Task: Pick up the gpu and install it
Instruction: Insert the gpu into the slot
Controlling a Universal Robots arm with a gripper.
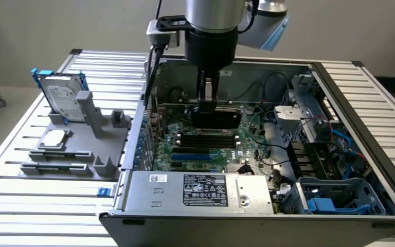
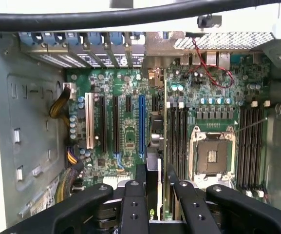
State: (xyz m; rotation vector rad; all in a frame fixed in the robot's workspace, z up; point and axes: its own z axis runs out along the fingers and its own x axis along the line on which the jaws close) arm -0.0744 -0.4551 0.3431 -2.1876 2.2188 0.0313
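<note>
1. The gpu [image 1: 218, 119] [image 2: 153, 158] hangs on edge inside the open computer case [image 1: 252, 226], low over the motherboard [image 1: 204, 154].
2. We see the jaws closed on its upper edge, one finger on each face.
3. In the wrist view the card sits between the blue slot [image 2: 141, 127] and the memory sticks [image 2: 175, 136]. We cannot tell whether it touches the board.
4. Outside the case, at the exterior view's left, a hard drive [image 1: 64, 95] in a blue frame stands on a grey holder [image 1: 74, 149] on the slatted counter [image 1: 19, 206].
</note>
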